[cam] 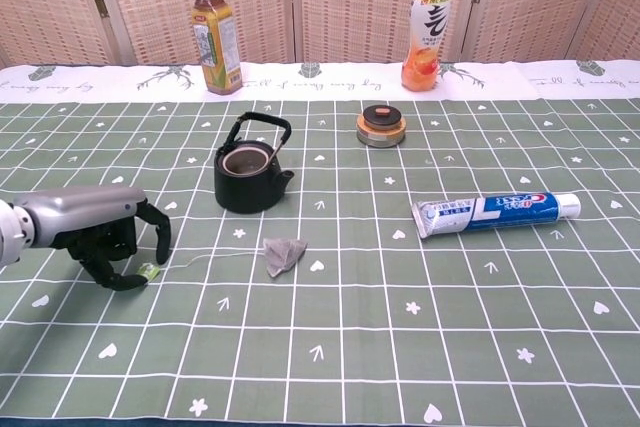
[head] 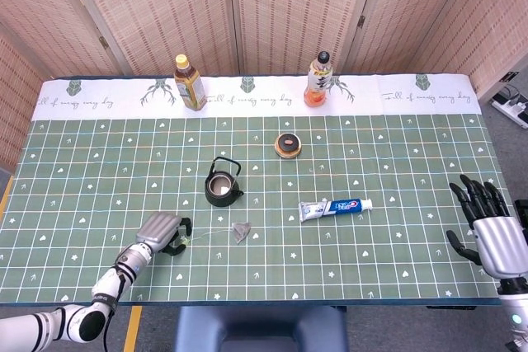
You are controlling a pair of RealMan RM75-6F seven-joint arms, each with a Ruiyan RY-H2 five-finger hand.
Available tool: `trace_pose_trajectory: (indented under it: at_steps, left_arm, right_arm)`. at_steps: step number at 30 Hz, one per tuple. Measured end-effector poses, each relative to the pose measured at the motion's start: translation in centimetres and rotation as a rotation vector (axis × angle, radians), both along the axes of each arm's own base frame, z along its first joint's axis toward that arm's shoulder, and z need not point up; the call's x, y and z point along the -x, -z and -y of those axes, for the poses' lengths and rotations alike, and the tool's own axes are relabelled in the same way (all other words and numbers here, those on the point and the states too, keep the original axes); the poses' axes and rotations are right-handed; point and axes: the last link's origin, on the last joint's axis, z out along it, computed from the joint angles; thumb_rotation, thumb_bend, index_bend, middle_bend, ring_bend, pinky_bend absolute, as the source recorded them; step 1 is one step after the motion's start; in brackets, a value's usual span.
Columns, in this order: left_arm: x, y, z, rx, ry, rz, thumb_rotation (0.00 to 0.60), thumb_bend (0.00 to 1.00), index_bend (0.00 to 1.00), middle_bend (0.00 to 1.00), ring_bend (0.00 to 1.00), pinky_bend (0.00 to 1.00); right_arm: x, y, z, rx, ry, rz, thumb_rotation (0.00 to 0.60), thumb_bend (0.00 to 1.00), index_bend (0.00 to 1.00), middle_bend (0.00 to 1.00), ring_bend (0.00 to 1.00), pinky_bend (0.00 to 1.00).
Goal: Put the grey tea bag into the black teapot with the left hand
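Room: pale woven-reed folding screen panels (head: 272, 14) in light wooden frames stand behind the surface.
Surface: table under a green cloth (cam: 420, 347) with a white grid and small white hearts and arrows; a white printed band runs along the far edge.
Left hand (cam: 105, 232): silver metal back, black fingers curled down onto the cloth at the near left, pinching a small yellow-green tag (cam: 149, 271) on the tea bag's string.
Right hand (head: 487, 224): silver and black, at the near right edge, fingers spread apart, holding nothing.
Bottles: a brownish plastic drink bottle with yellow cap (cam: 214, 33) and an orange drink bottle with black cap (cam: 426, 31), both upright at the far edge.
Teapot: black, squat, round cast-iron-looking teapot (cam: 250, 169), lid off, handle raised.
Toothpaste: white and blue toothpaste tube (cam: 497, 212) lying flat, right of centre.
Lid: round dark lid (cam: 381, 126) beyond the teapot, to its right.
Tea bag: grey, crumpled soft tea bag (cam: 283, 254) on the cloth just in front of the teapot, its thin string running left to the tag.
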Motion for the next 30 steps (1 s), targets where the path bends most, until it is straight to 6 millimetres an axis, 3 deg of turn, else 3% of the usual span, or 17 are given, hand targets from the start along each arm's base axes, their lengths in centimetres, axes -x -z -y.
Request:
trace_pose_trajectory:
  at_steps: [12, 30]
  left_arm:
    - [-0.37, -0.13, -0.10, -0.005, 0.013, 0.026, 0.600, 0.38, 0.66, 1.00, 1.00, 1.00]
    - [0.24, -0.69, -0.02, -0.004, 0.009, 0.042, 0.600, 0.44, 0.69, 1.00, 1.00, 1.00]
  right_arm:
    - [0.01, 0.13, 0.10, 0.003, 0.002, -0.015, 0.600, 0.37, 0.00, 0.00, 0.00, 0.00]
    - [-0.09, 0.26, 0.10, 0.008, -0.003, -0.018, 0.600, 0.37, 0.00, 0.00, 0.00, 0.00]
